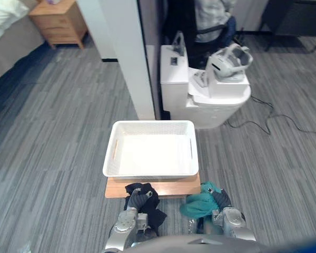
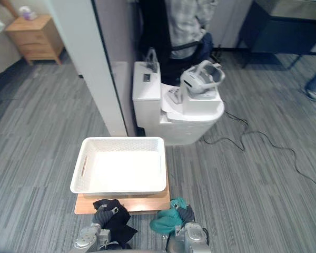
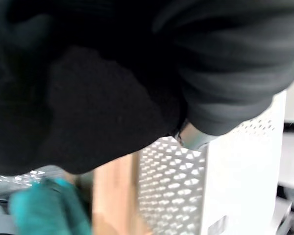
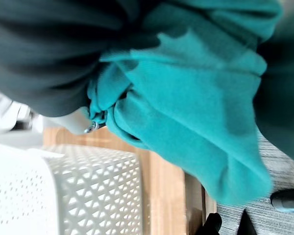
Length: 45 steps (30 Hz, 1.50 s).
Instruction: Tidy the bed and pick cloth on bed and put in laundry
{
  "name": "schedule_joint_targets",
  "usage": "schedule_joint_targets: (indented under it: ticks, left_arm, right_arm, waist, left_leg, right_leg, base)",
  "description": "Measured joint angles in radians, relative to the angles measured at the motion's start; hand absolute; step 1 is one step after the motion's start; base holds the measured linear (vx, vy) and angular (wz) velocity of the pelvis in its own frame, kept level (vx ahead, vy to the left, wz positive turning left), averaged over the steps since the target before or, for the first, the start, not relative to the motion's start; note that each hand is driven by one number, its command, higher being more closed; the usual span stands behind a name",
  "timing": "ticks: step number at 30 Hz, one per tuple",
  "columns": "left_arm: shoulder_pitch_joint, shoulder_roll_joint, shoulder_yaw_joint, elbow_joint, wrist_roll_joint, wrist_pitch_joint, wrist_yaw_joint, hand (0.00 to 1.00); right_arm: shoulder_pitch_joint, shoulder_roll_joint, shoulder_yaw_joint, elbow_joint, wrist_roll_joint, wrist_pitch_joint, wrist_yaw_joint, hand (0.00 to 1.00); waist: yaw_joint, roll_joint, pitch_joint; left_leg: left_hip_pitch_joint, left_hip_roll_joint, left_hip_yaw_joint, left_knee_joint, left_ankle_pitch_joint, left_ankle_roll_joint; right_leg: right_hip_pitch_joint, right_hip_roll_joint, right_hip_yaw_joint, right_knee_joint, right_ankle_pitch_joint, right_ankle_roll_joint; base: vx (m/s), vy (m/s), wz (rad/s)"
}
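**Two cloths in hand, near side of the basket**

- Black cloth [image 1: 147,203]: bunched in the left hand [image 1: 127,223], whose fingers curl into its folds. It is at the near edge of the wooden board [image 1: 147,189].
- Teal cloth [image 1: 200,204]: bunched in the right hand [image 1: 230,218], whose fingers close into the fabric. One silver tip shows among the folds in the right wrist view. It is just beside the board's near right corner.
- White basket [image 1: 150,171]: perforated walls, standing on the board on grey carpet [image 1: 52,132]. Both cloths are outside it.
- Far left: bed [image 1: 5,18], wooden nightstand [image 1: 60,23].
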State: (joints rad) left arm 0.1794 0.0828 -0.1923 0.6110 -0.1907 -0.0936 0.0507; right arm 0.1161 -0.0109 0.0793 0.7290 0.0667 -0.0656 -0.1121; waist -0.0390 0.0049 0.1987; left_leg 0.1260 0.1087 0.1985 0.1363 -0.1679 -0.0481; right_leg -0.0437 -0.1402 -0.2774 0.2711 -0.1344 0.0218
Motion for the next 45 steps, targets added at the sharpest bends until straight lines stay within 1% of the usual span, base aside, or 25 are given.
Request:
schedule_joint_targets:
  ticks: [2,3,5,6,7,8,9,10,11,12,14,15,16,17,19,22,24,25,26,28,32,33,36,40,45]
  left_arm:
    - [0.011,-0.018,0.005,0.000,0.007,0.001,0.000,1.00]
    - [0.017,-0.022,0.007,0.000,0.007,0.001,0.000,1.00]
    - [0.043,-0.030,0.008,0.000,0.005,0.002,0.000,1.00]
    - [0.042,-0.031,0.012,-0.007,0.004,0.001,0.000,1.00]
    - [0.035,-0.033,0.020,-0.008,-0.013,0.001,-0.001,1.00]
    - [0.035,-0.034,0.024,-0.009,-0.021,0.001,-0.001,1.00]
    - [0.035,-0.038,0.030,-0.013,-0.034,0.001,-0.001,1.00]
    - [0.040,-0.041,0.034,-0.020,-0.035,0.001,-0.002,1.00]
    - [0.045,-0.043,0.034,-0.022,-0.035,0.001,-0.002,1.00]
    - [0.051,-0.049,0.034,-0.023,-0.035,0.002,-0.004,1.00]
    - [0.060,-0.051,0.039,-0.035,-0.035,0.001,-0.003,1.00]
    - [0.058,-0.054,0.038,-0.035,-0.035,0.001,-0.002,1.00]
    - [0.057,-0.059,0.034,-0.035,-0.035,0.001,-0.003,1.00]
    - [0.056,-0.059,0.034,-0.035,-0.036,0.001,-0.002,1.00]
    - [0.040,-0.032,0.023,-0.033,-0.036,0.001,-0.001,1.00]
    - [0.063,0.022,0.011,-0.033,-0.032,0.001,-0.001,1.00]
    - [0.069,0.033,0.007,-0.027,-0.028,0.001,-0.001,1.00]
    - [0.067,0.037,0.005,-0.027,-0.022,0.001,0.000,1.00]
    - [0.062,0.037,0.004,-0.027,-0.014,0.001,-0.001,1.00]
    - [0.054,0.041,0.005,-0.028,-0.014,0.001,-0.001,1.00]
    - [0.051,0.032,0.013,-0.041,-0.014,0.001,0.000,1.00]
    - [0.055,0.019,0.023,-0.053,-0.014,0.002,0.000,1.00]
    - [0.064,-0.014,0.051,-0.083,-0.014,0.005,0.001,1.00]
    - [0.089,-0.027,0.114,-0.098,-0.017,0.012,0.032,1.00]
    - [0.100,-0.026,0.167,-0.098,-0.034,0.022,0.040,1.00]
  right_arm:
    - [0.000,-0.006,0.003,0.007,0.001,0.001,0.001,1.00]
    - [-0.001,-0.007,0.004,0.010,0.001,0.001,0.001,1.00]
    - [-0.004,-0.007,0.007,0.017,0.001,0.001,0.000,1.00]
    - [-0.004,-0.008,0.010,0.017,0.001,0.001,0.000,1.00]
    - [-0.004,-0.013,0.015,0.017,0.001,0.002,0.000,1.00]
    - [-0.004,-0.015,0.019,0.017,0.001,0.002,0.000,1.00]
    - [-0.003,-0.026,0.028,0.017,0.002,0.003,0.000,1.00]
    - [0.005,-0.028,0.029,0.016,0.001,0.007,-0.001,1.00]
    - [0.007,-0.030,0.029,0.014,0.001,0.007,-0.002,1.00]
    - [0.004,-0.044,0.017,0.013,0.001,0.008,-0.008,1.00]
    - [-0.005,-0.051,0.001,0.011,0.001,0.010,-0.009,1.00]
    - [-0.002,-0.051,-0.010,-0.003,0.001,0.010,-0.009,1.00]
    - [0.000,-0.051,-0.022,-0.003,0.001,0.010,-0.009,1.00]
    - [0.000,-0.049,-0.025,-0.001,0.001,0.012,-0.009,1.00]
    - [0.013,-0.030,-0.036,0.001,0.001,0.017,-0.006,1.00]
    - [0.037,-0.001,-0.036,0.000,-0.001,0.020,0.000,1.00]
    - [0.034,0.004,-0.026,0.000,-0.001,0.020,0.002,1.00]
    - [0.031,0.004,-0.010,-0.003,-0.001,0.020,0.004,1.00]
    - [0.012,-0.001,0.013,-0.004,-0.001,0.020,0.007,1.00]
    - [0.000,0.000,0.031,-0.004,-0.001,0.019,0.012,1.00]
    - [0.001,0.000,0.046,-0.024,0.000,0.020,0.013,1.00]
    - [0.004,-0.004,0.042,-0.063,0.000,0.020,0.006,1.00]
    - [0.022,-0.010,-0.011,-0.196,0.001,0.019,-0.017,1.00]
    - [0.069,-0.005,-0.081,-0.426,0.001,0.020,-0.054,1.00]
    - [0.082,-0.009,-0.182,-0.600,-0.005,0.020,-0.084,1.00]
  waist:
    - [0.004,0.002,-0.001]
    - [0.005,0.004,-0.003]
    - [0.023,0.006,-0.006]
    - [0.039,-0.002,-0.004]
    - [0.046,-0.011,-0.001]
    - [0.045,-0.013,0.001]
    - [0.047,-0.011,0.002]
    - [0.048,-0.015,0.007]
    - [0.045,-0.006,0.002]
    - [0.034,0.019,-0.012]
    - [0.031,0.023,-0.013]
    - [0.024,0.022,-0.012]
    - [0.020,0.022,-0.012]
    - [0.021,0.027,-0.014]
    - [-0.012,-0.007,-0.020]
    - [0.004,-0.050,-0.043]
    - [0.003,-0.048,-0.053]
    - [0.004,-0.042,-0.054]
    - [-0.002,-0.031,-0.048]
    - [-0.003,-0.022,-0.037]
    - [0.001,-0.023,-0.036]
    - [0.001,-0.028,-0.036]
    - [0.001,-0.031,-0.035]
    - [0.003,-0.034,-0.036]
    - [0.003,-0.048,-0.049]
  left_leg:
    - [0.017,0.002,-0.007,-0.033,0.032,-0.003]
    - [0.020,0.005,-0.006,-0.037,0.033,-0.003]
    - [0.033,0.014,0.024,-0.036,0.032,-0.004]
    - [0.001,0.013,0.044,0.035,0.024,-0.016]
    - [-0.057,0.012,0.042,0.153,0.019,-0.024]
    - [-0.078,0.013,0.042,0.198,0.020,-0.025]
    - [-0.112,0.030,0.055,0.291,0.029,-0.041]
    - [-0.107,0.041,0.099,0.323,0.012,-0.041]
    - [-0.105,0.053,0.117,0.321,-0.001,-0.034]
    - [-0.105,0.088,0.134,0.304,-0.019,-0.028]
    - [-0.107,0.127,0.122,0.255,-0.004,-0.016]
    - [-0.109,0.160,0.090,0.217,0.035,-0.007]
    - [-0.107,0.158,0.035,0.185,0.034,-0.037]
    - [-0.105,0.141,0.025,0.172,0.024,-0.040]
    - [-0.085,0.061,0.017,0.059,-0.007,-0.071]
    - [-0.029,-0.008,0.040,-0.043,0.040,-0.057]
    - [-0.016,-0.020,0.055,-0.079,0.048,-0.053]
    - [-0.011,-0.018,0.072,-0.103,0.056,-0.060]
    - [-0.008,-0.004,0.079,-0.117,0.062,-0.062]
    - [-0.005,0.021,0.090,-0.119,0.065,-0.069]
    - [-0.003,0.059,0.093,-0.116,0.068,-0.085]
    - [-0.003,0.061,0.094,-0.116,0.077,-0.087]
    - [-0.001,0.061,0.098,-0.116,0.086,-0.088]
    - [0.032,0.061,0.120,-0.123,0.083,-0.091]
    - [0.035,0.061,0.124,-0.130,0.083,-0.091]
  right_leg:
    - [0.050,0.014,-0.010,-0.076,0.004,0.005]
    - [0.057,0.018,-0.009,-0.088,0.007,0.006]
    - [0.071,0.035,0.018,-0.120,0.022,0.007]
    - [0.072,0.031,0.048,-0.137,0.026,0.011]
    - [0.078,0.019,0.063,-0.156,0.031,0.017]
    - [0.083,0.014,0.066,-0.165,0.037,0.019]
    - [0.103,-0.004,0.072,-0.189,0.054,0.026]
    - [0.120,-0.016,0.077,-0.207,0.067,0.028]
    - [0.119,-0.016,0.080,-0.209,0.069,0.028]
    - [0.107,-0.014,0.087,-0.204,0.073,0.035]
    - [0.078,-0.027,0.120,-0.196,0.086,0.056]
    - [0.064,-0.044,0.129,-0.193,0.099,0.077]
    - [0.054,-0.064,0.138,-0.194,0.111,0.102]
    - [0.051,-0.072,0.143,-0.198,0.116,0.114]
    - [0.053,-0.132,0.132,-0.220,0.132,0.166]
    - [0.058,-0.180,0.136,-0.231,0.166,0.181]
    - [0.028,-0.189,0.135,-0.191,0.158,0.167]
    - [-0.005,-0.190,0.101,-0.151,0.143,0.115]
    - [-0.024,-0.174,0.046,-0.119,0.161,0.069]
    - [-0.032,-0.146,0.034,-0.116,0.174,0.059]
    - [-0.035,-0.101,0.039,-0.123,0.171,0.058]
    - [-0.027,-0.098,0.037,-0.144,0.165,0.067]
    - [-0.002,-0.090,0.041,-0.203,0.184,0.101]
    - [0.031,-0.082,0.057,-0.242,0.199,0.112]
    - [0.056,-0.075,0.056,-0.301,0.226,0.117]
  base:
    - [0.07,-0.124,0.24]
    - [0.05,-0.077,-0.08]
    - [0.01,-0.029,-0.30]
    - [-0.03,-0.012,-0.31]
    - [-0.03,-0.013,-0.25]
    - [-0.04,0.033,-0.17]
    - [-0.01,0.068,-0.30]
    - [-0.01,0.098,-0.33]
    - [-0.01,0.145,-0.29]
    - [-0.03,0.208,-0.31]
    - [-0.04,0.211,-0.36]
    - [-0.07,0.287,-0.23]
    - [-0.09,0.381,-0.21]
    - [-0.09,0.372,0.15]
    - [-0.08,0.353,0.57]
    - [-0.07,0.194,-0.05]
    - [-0.07,0.057,-0.22]
    - [-0.05,0.013,-0.22]
    - [-0.06,0.005,-0.24]
    - [-0.03,-0.050,-0.26]
    - [0.02,-0.084,-0.15]
    - [0.03,-0.065,-0.07]
    - [0.02,-0.023,-0.06]
    - [0.01,0.013,-0.13]
    - [0.00,0.004,-0.02]
